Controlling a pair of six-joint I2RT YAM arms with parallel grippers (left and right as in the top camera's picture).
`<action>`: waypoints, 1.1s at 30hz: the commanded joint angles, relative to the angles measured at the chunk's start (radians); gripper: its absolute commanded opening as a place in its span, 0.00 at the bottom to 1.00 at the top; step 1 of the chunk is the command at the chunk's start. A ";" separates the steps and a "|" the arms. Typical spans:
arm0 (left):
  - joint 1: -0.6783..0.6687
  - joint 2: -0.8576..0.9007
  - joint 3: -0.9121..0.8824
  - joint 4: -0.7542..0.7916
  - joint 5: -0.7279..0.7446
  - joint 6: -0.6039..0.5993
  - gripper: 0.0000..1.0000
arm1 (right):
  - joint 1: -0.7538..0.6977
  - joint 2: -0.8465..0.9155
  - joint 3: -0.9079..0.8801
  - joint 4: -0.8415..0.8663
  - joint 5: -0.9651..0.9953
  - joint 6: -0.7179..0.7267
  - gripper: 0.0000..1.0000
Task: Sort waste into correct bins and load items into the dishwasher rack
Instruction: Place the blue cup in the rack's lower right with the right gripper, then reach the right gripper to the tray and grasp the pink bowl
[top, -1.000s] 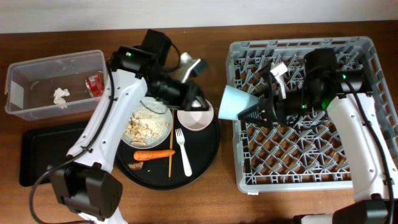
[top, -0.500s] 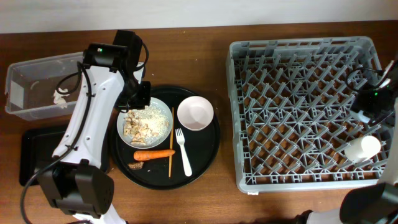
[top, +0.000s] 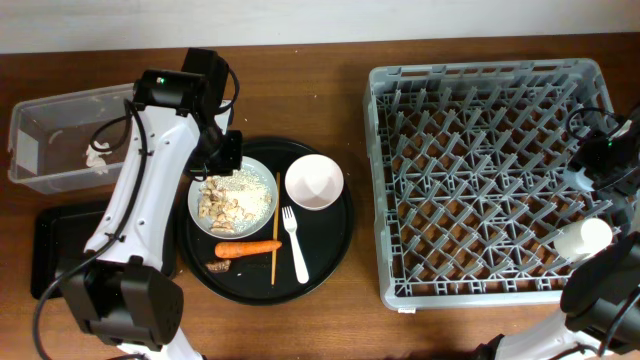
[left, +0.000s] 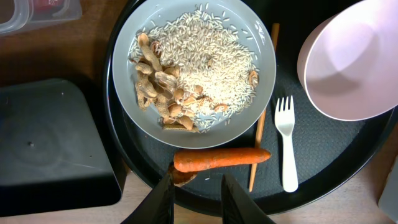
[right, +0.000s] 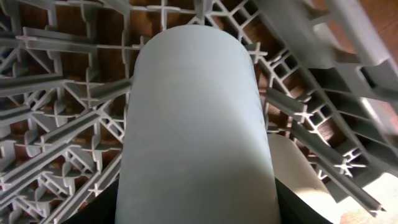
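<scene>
My left gripper (left: 198, 198) hangs open and empty over the round tray's grey plate, just behind the carrot (left: 221, 158) and brown bit (left: 183, 176). Behind them sits the grey plate (left: 124, 93) of beige food scraps (left: 158, 87), with chopsticks (left: 261, 124), white fork (left: 286, 143) and pink bowl (left: 348, 68) to its right. My right gripper (right: 199, 208) is shut on the small blue cup (right: 193, 112) over the dishwasher rack (top: 480, 180), at its right side. The cream cup (top: 583, 238) lies in the rack beside it.
The clear tub (top: 60, 110) at far left holds a white tissue (top: 97, 155) and a red wrapper (left: 56, 6). The shallow black tray (top: 60, 250) lies in front of it. The round black tray (top: 330, 250) carries the dishes. My left arm (top: 150, 180) reaches across beside the tub.
Since the earliest frame my right arm has taken the blue cup from the rack's left edge to its right side. The left arm left the bowl for the plate. My right arm moved in the last half second.
</scene>
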 joint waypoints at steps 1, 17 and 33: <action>0.002 -0.036 0.005 0.002 -0.007 -0.013 0.25 | 0.001 0.021 0.013 0.003 -0.021 0.012 0.74; 0.002 -0.036 0.005 0.003 0.029 -0.012 0.27 | 0.043 -0.098 0.013 -0.141 -0.304 -0.130 0.82; 0.090 -0.036 0.005 0.016 0.087 -0.058 0.42 | 0.994 -0.136 0.006 0.102 -0.249 -0.162 0.85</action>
